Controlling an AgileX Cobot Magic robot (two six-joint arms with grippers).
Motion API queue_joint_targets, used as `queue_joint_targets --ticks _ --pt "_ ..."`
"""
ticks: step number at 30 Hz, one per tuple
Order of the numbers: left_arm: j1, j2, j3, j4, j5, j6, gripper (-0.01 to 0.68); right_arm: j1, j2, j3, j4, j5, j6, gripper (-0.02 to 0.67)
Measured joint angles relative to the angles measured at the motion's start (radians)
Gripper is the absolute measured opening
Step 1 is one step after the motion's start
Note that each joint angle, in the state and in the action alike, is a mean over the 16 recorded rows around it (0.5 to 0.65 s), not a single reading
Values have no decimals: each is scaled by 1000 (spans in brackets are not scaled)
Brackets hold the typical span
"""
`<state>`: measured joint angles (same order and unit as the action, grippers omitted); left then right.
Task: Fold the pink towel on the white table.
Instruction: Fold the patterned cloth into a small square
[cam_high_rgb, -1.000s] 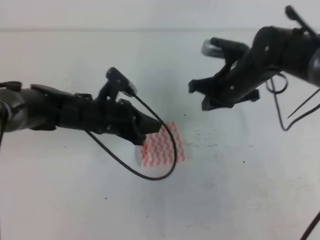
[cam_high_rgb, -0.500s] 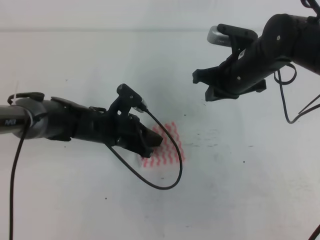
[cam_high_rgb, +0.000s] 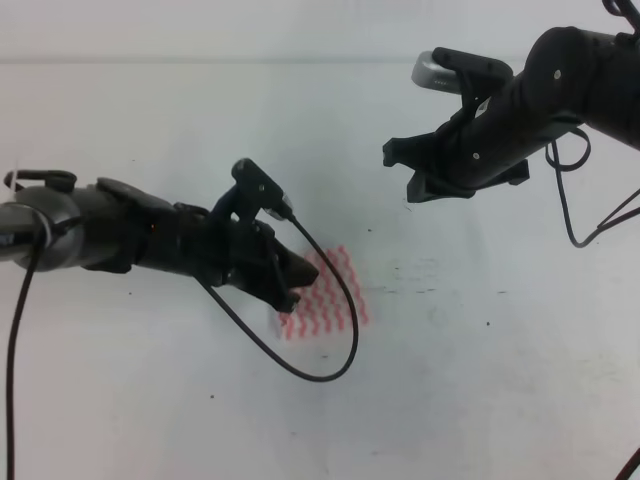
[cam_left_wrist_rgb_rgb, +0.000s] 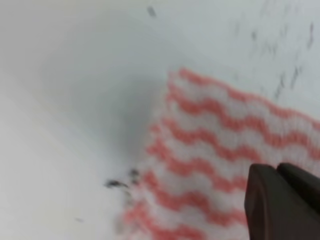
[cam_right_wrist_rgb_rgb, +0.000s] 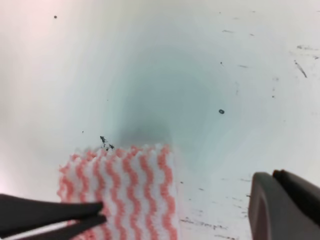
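Observation:
The pink towel (cam_high_rgb: 332, 305) lies as a small flat folded rectangle in the middle of the white table (cam_high_rgb: 470, 400). My left gripper (cam_high_rgb: 300, 278) reaches in from the left, its jaws together and its tip low over the towel's left part. I cannot tell whether it pinches cloth. In the left wrist view the towel (cam_left_wrist_rgb_rgb: 210, 145) fills the centre, with one finger (cam_left_wrist_rgb_rgb: 280, 205) at the bottom right. My right gripper (cam_high_rgb: 398, 172) is closed and empty, raised above and to the right of the towel. The right wrist view shows the towel (cam_right_wrist_rgb_rgb: 130, 190) and the left gripper (cam_right_wrist_rgb_rgb: 102, 211).
A black cable (cam_high_rgb: 345, 335) loops from my left wrist down across the towel's right side. More cables (cam_high_rgb: 570, 215) hang from the right arm. Dark specks and scuffs (cam_high_rgb: 425, 290) mark the table right of the towel.
The left gripper has shifted slightly right and down over the towel. The right arm rose and drew back to the upper right, then held still. The towel stays flat.

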<state>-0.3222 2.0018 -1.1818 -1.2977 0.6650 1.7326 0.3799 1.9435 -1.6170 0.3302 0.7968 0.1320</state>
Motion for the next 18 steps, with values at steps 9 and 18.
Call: queue_joint_targets --ticks 9,18 --pt "0 -26 2 116 -12 -82 -4 0 0 0 8 0 -3 -18" --pt "0 -28 -2 276 -11 -208 -4 0 0 0 12 0 -3 -18"
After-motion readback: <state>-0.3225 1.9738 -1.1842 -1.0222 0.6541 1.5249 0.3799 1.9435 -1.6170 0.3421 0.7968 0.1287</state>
